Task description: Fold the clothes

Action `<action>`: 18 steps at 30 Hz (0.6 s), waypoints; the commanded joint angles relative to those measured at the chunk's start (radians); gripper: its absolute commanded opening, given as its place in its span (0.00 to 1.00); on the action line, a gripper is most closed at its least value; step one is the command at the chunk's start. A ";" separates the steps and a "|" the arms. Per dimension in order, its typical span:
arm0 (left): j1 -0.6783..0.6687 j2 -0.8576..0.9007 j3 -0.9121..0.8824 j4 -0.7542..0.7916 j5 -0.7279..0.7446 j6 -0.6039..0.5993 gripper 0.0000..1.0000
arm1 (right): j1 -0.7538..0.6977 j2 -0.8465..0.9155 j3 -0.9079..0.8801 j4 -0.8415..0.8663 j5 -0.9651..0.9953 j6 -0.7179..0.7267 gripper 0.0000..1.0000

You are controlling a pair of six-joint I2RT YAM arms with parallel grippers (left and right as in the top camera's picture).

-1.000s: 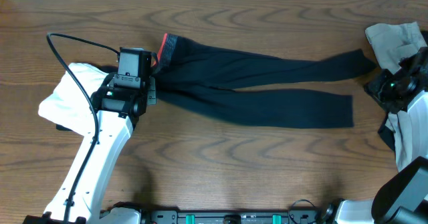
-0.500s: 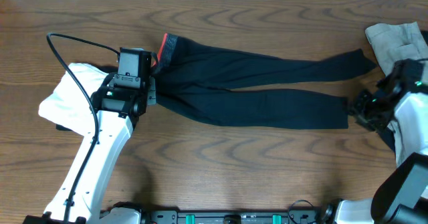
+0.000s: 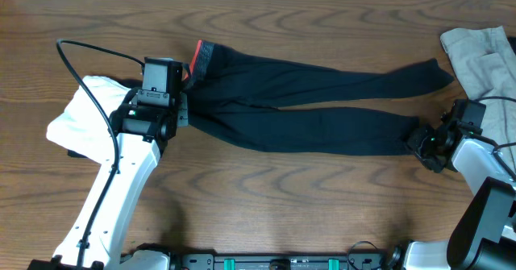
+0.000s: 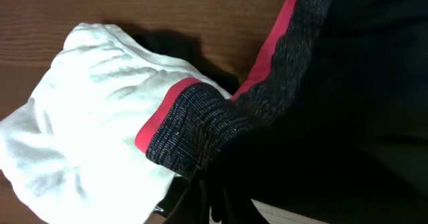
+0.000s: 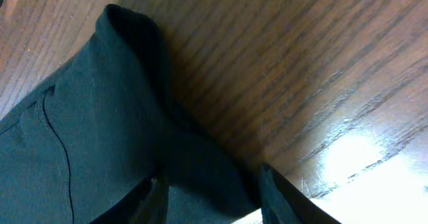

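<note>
Black long-legged pants (image 3: 322,109) stretch across the table, their coral-red and grey waistband (image 3: 201,59) held up off it at the left. My left gripper (image 3: 184,101) sits at the waist end and is shut on the pants fabric; in the left wrist view its fingers (image 4: 221,197) pinch dark cloth below the waistband (image 4: 267,70). My right gripper (image 3: 419,139) is at the end of the nearer leg. In the right wrist view its fingers (image 5: 210,197) are spread apart, with the leg cuff (image 5: 87,137) lying between them.
A white garment (image 3: 76,117) is bunched at the left beside my left arm, also in the left wrist view (image 4: 80,137). A beige garment (image 3: 484,56) lies at the far right. A black cable (image 3: 89,48) arcs over the left arm.
My right gripper moved from beside the beige garment down and left to the end of the nearer leg, which has shifted slightly left. The left arm has not moved.
</note>
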 commanded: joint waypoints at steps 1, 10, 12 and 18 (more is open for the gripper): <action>0.004 -0.001 0.004 0.000 -0.006 -0.006 0.07 | 0.011 0.007 -0.022 -0.003 -0.026 0.032 0.23; 0.004 -0.057 0.032 -0.049 -0.006 -0.006 0.06 | -0.068 -0.095 0.185 -0.300 -0.010 -0.026 0.01; 0.004 -0.090 0.059 -0.085 -0.005 -0.010 0.06 | -0.108 -0.137 0.292 -0.413 0.019 -0.037 0.01; 0.004 -0.198 0.133 -0.228 -0.005 -0.010 0.07 | -0.229 -0.196 0.575 -0.623 0.039 -0.056 0.01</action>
